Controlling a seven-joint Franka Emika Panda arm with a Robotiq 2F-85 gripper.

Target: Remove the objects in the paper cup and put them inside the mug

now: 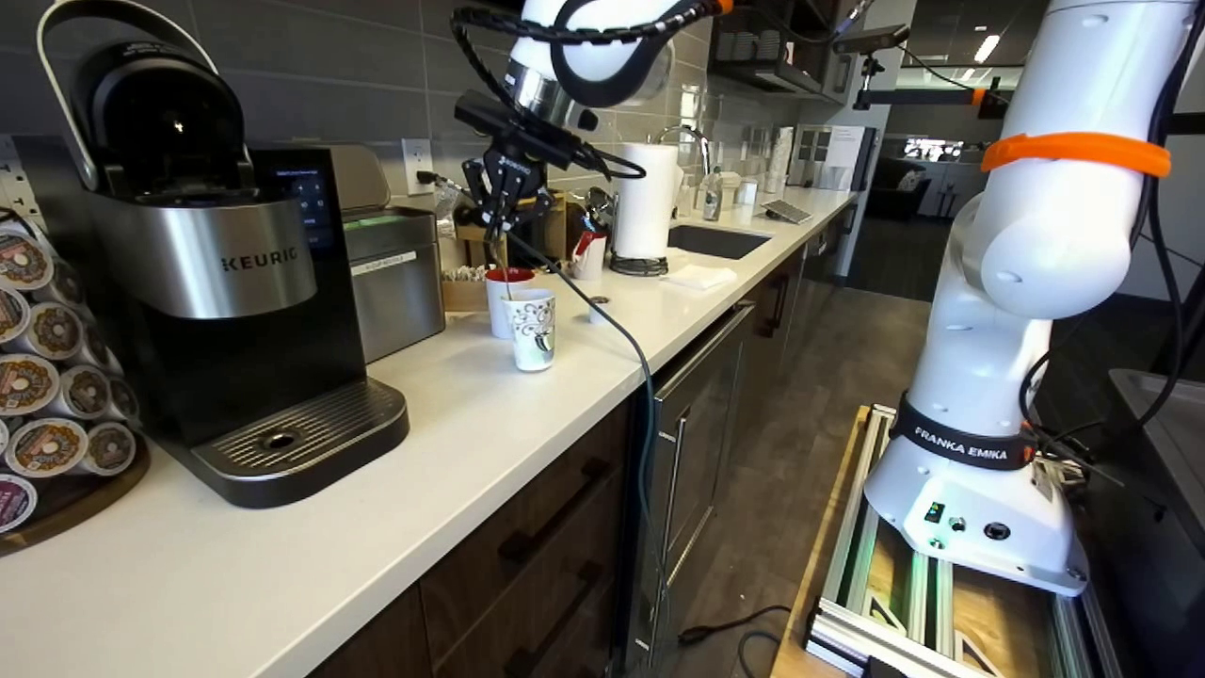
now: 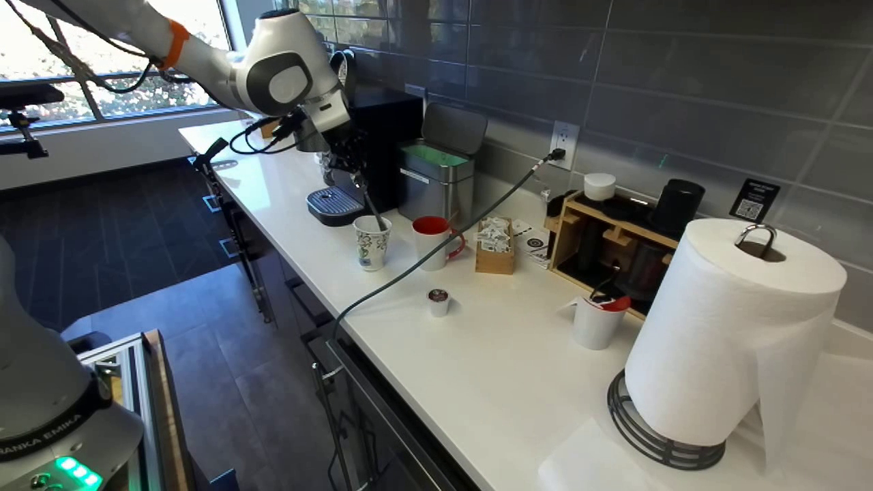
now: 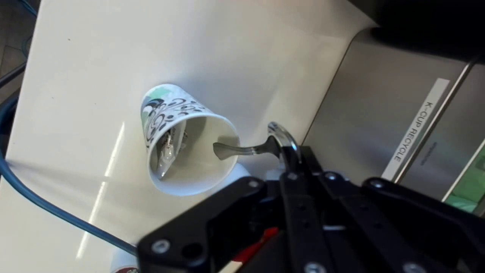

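Observation:
The paper cup is white with dark swirls and stands upright on the counter in both exterior views (image 1: 534,330) (image 2: 372,249). In the wrist view the cup (image 3: 178,108) holds a clear-wrapped packet (image 3: 170,149). My gripper (image 3: 297,159) is shut on a metal spoon (image 3: 246,150), above the cup. The spoon (image 2: 372,203) slants down, its lower end within the cup's mouth. The gripper also shows in both exterior views (image 1: 499,231) (image 2: 359,179). The mug, white with red inside and a red handle, stands beside the cup (image 1: 497,315) (image 2: 428,249). In the wrist view it is mostly hidden.
A blue-grey cable (image 2: 409,269) crosses in front of the mug. A coffee pod (image 2: 438,302), a wooden box of packets (image 2: 495,249) and a recycle bin (image 2: 436,181) stand nearby. The coffee machine (image 1: 254,264) is beyond the cup; the paper towel roll (image 2: 730,334) is further along.

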